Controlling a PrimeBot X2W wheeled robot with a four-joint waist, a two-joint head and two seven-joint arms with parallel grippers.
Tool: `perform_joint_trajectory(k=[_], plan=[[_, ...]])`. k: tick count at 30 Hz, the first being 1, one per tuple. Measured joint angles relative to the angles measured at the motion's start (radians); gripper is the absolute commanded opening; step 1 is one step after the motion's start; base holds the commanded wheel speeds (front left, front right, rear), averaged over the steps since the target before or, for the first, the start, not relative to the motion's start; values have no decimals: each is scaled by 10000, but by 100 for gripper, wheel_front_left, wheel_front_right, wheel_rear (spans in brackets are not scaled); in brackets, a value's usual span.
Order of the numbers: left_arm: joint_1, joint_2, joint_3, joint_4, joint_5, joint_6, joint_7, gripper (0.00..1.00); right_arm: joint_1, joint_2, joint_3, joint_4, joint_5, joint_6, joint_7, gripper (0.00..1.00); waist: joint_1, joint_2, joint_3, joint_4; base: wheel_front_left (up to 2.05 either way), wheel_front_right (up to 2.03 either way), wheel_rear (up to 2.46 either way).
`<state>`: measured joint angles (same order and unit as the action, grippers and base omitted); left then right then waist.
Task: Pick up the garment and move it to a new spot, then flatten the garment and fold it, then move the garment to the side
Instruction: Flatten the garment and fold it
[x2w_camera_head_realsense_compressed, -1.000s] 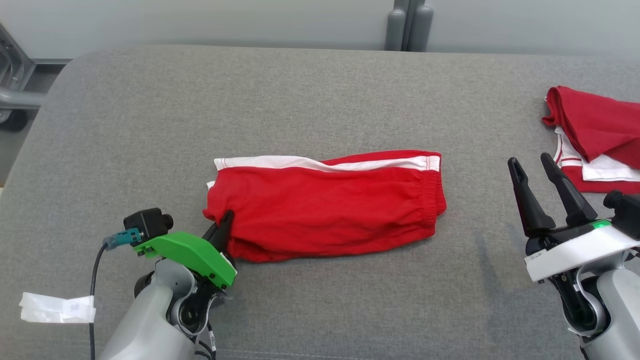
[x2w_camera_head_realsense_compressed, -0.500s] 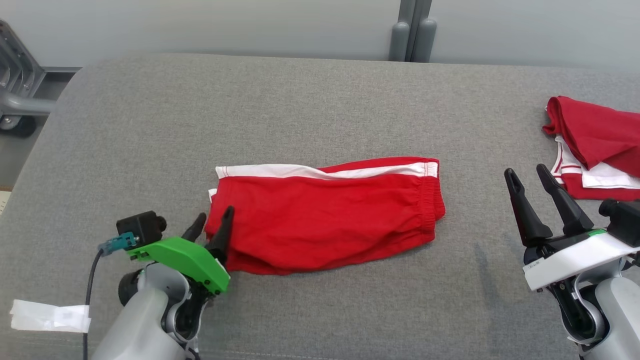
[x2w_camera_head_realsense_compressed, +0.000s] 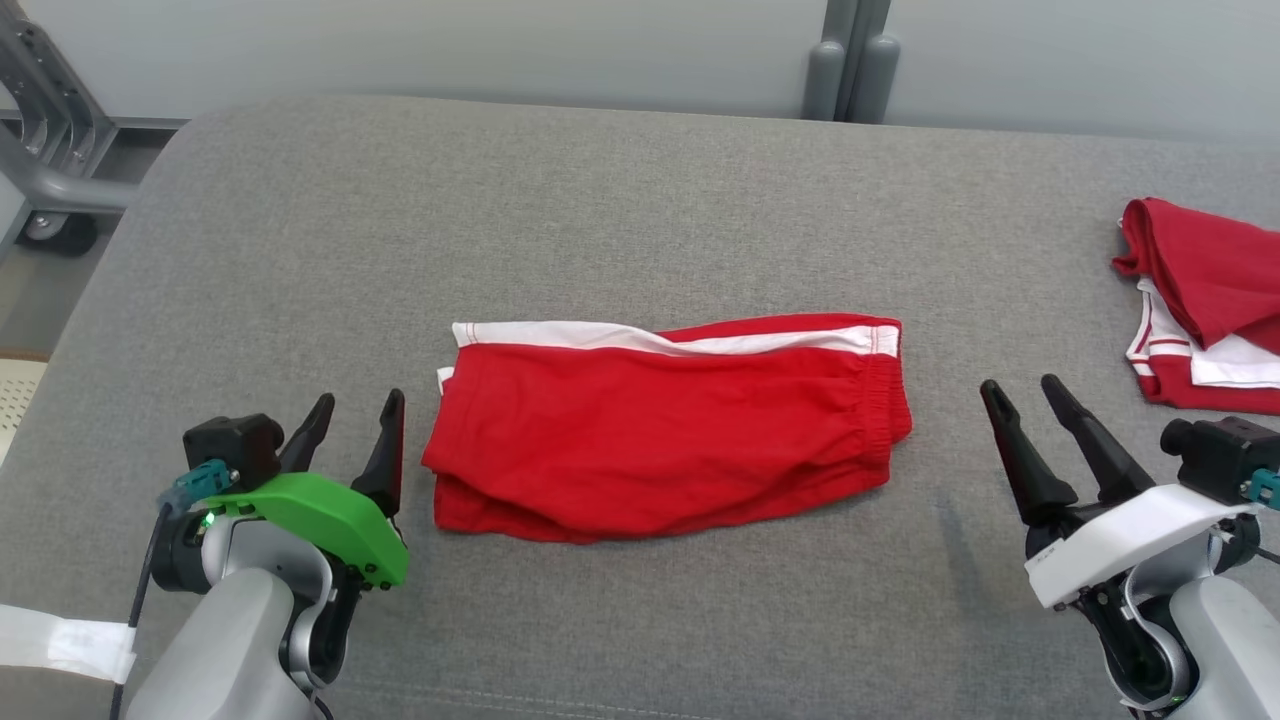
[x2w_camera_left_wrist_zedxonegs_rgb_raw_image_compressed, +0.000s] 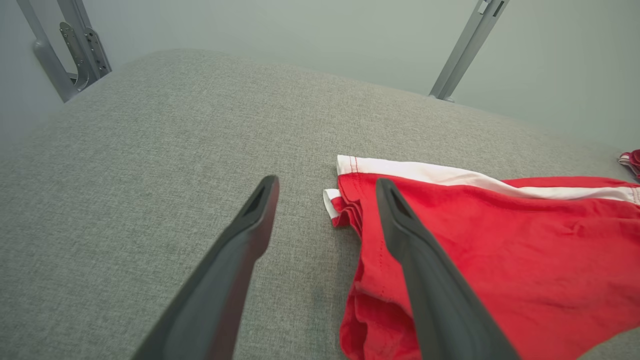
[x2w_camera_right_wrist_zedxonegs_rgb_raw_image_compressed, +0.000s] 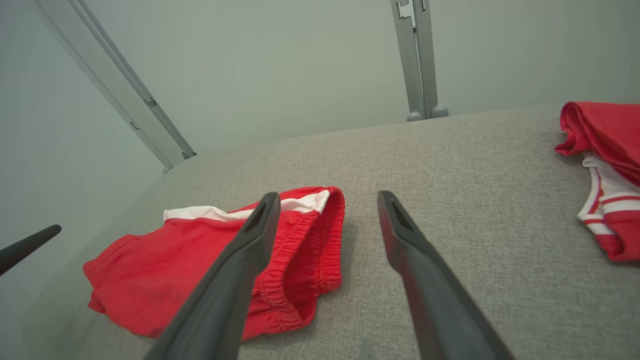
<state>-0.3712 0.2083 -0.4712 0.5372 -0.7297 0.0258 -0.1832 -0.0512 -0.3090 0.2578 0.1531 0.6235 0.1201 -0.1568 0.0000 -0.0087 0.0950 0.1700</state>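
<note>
The garment is a pair of red shorts with a white side stripe, folded and lying flat in the middle of the grey padded surface. It also appears in the left wrist view and the right wrist view. My left gripper stands open just left of the garment's leg end, apart from the cloth, with nothing between its fingers. To the right of the waistband end my right gripper is open and empty too.
A second red and white garment lies bunched at the far right edge of the surface. A metal frame stands off the left corner and a grey post rises behind the back edge. White tape sits at lower left.
My left gripper has let go of the garment's lower left corner, opened, and drawn back to the left. The head camera has shifted slightly. The right gripper stays open.
</note>
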Motion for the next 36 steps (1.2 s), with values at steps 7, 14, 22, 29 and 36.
perform_joint_trajectory(k=[7, 14, 22, 29, 36], plan=[[72, -238, -209, -497, 17, 6, -38, 100, -100, 232, 479, 537, -113, -167, 640, 100, 0, 0, 36, 391, 0, 0, 0], [391, -362, -261, -943, -38, 100, -31, 100, -698, 90, 686, 999, -685, -589, 1197, 100, 0, 0, 75, 797, 0, 0, 0], [659, -316, -199, -1310, -69, 198, -6, 100, -858, 190, 694, 1643, -698, -803, 1624, 100, 0, 0, 210, 1133, 0, 0, 0], [708, -165, -161, -1699, -69, 274, 63, 100, -1034, 276, 637, 2136, -612, -1057, 1854, 100, 0, 0, 403, 1248, 0, 0, 0], [873, -56, -155, -1985, -69, 339, 155, 100, -1173, 414, 456, 2552, -295, -1099, 1862, 100, 0, 0, 570, 1295, 0, 0, 0]])
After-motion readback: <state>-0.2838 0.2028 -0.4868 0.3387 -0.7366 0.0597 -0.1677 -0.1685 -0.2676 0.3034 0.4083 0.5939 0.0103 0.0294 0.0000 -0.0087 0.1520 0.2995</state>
